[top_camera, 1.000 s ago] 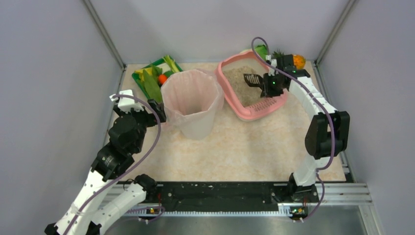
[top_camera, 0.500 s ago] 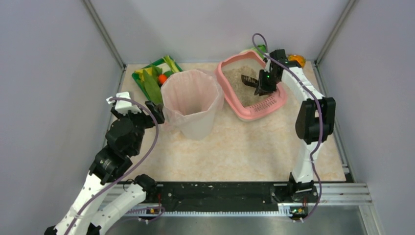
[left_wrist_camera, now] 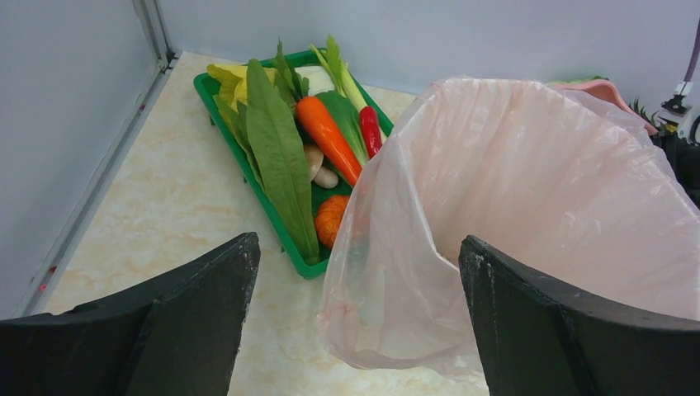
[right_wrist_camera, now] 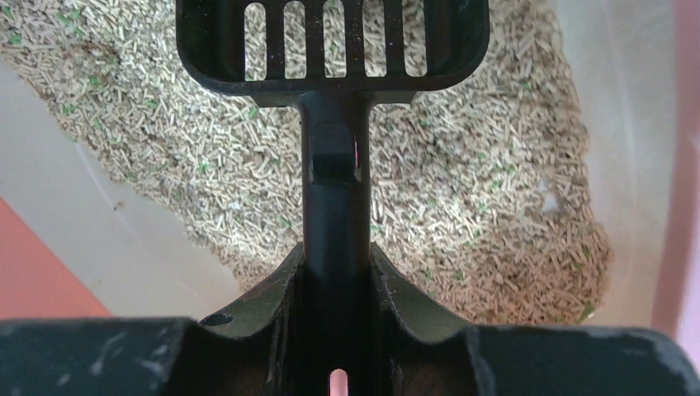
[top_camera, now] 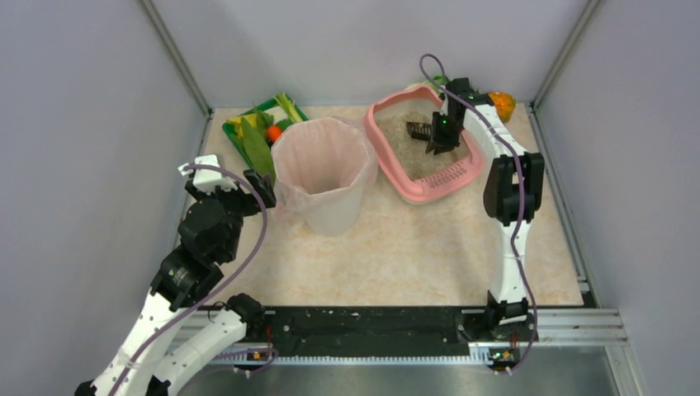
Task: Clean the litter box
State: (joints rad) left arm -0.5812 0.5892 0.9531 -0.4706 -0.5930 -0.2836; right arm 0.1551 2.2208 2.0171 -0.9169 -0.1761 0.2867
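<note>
The pink litter box (top_camera: 462, 175) sits at the back right of the table, holding beige pellet litter (right_wrist_camera: 462, 214). My right gripper (top_camera: 439, 132) hangs over it, shut on the handle of a black slotted scoop (right_wrist_camera: 334, 49). The scoop's head (top_camera: 418, 129) points left over the litter, and in the right wrist view it holds no clumps. A small white lump (right_wrist_camera: 548, 200) lies in the litter to the right of the handle. My left gripper (left_wrist_camera: 355, 272) stands open at the left, just short of the pink-lined bin (top_camera: 322, 173), with nothing between its fingers.
A green tray (top_camera: 241, 142) of vegetables, with a carrot (left_wrist_camera: 327, 139) and leafy greens, lies at the back left behind the bin. An orange and green item (top_camera: 501, 102) sits in the back right corner beside the litter box. Walls enclose the table on three sides.
The right arm has lowered the scoop closer to the litter in the box. The left arm has barely moved.
</note>
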